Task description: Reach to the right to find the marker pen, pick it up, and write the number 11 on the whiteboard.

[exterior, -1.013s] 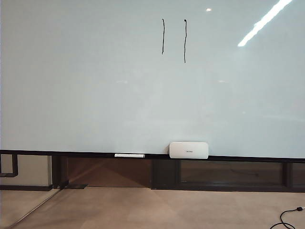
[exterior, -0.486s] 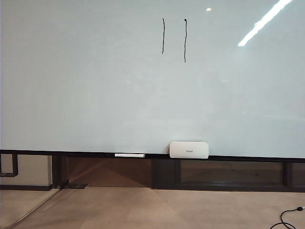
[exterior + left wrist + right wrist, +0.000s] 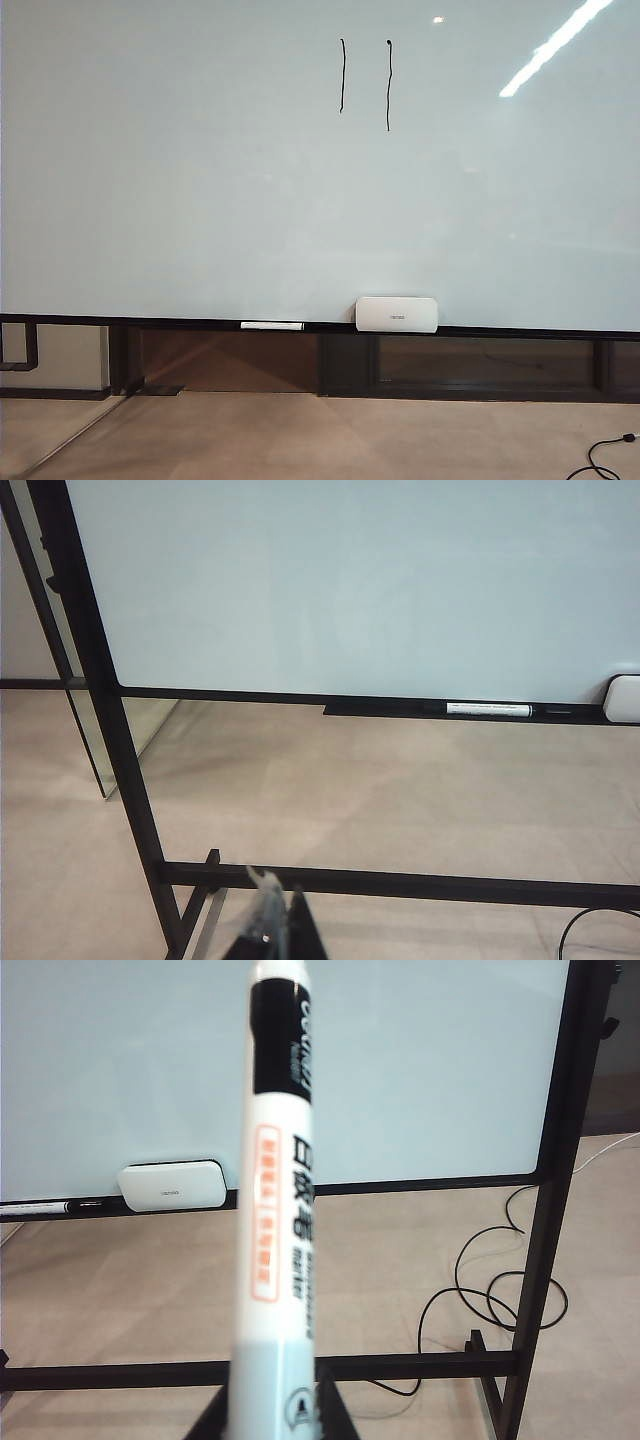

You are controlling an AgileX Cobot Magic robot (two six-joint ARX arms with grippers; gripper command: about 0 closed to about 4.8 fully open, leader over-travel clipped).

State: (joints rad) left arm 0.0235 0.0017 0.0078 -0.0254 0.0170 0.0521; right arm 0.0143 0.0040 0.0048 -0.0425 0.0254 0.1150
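With the number 11 written at 12 o'clock on the whiteboard, the right gripper, clear of it, grips the marker pen, left gripper shut and empty; writing looks finished, so only putting the pen down seems left

Nothing is changing in the exterior view between the earlier pictures and now: no stroke is being added to the number 11 on the whiteboard, and no arm or gripper is coming into that view. The wrist views have no earlier pictures to compare with.
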